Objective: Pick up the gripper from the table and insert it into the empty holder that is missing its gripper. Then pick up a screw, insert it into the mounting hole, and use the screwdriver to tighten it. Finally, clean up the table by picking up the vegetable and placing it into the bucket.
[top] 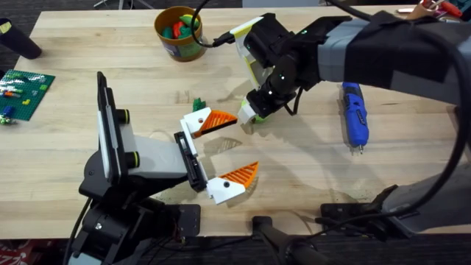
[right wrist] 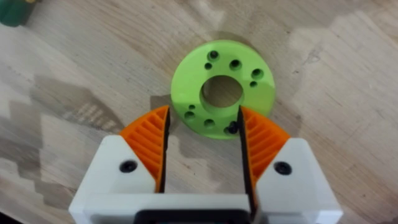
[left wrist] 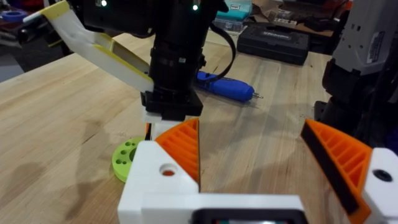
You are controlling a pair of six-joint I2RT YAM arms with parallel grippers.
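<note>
The lime-green ring (right wrist: 189, 84) lies flat on the wooden table (top: 309, 162), a round disc with a centre hole. My right gripper (right wrist: 203, 112) hangs open just over its near rim, orange pads (right wrist: 149, 134) either side. From the left wrist, the ring (left wrist: 124, 158) peeks out beside the right gripper (left wrist: 163, 115). My left gripper (top: 228, 151) stands wide open just in front of it, holding nothing. The blue screwdriver (top: 355, 114) lies to the right, untouched. The yellow-orange bucket (top: 179, 33) stands at the back. The holder and the screw are out of view.
A small dark-green piece (top: 197, 103) lies near the left gripper's far finger. A green brick baseplate (top: 22, 88) and a black object (top: 20, 40) sit at the far left. Coloured pieces fill the bucket. A black case (left wrist: 273, 40) rests beyond the screwdriver (left wrist: 227, 89).
</note>
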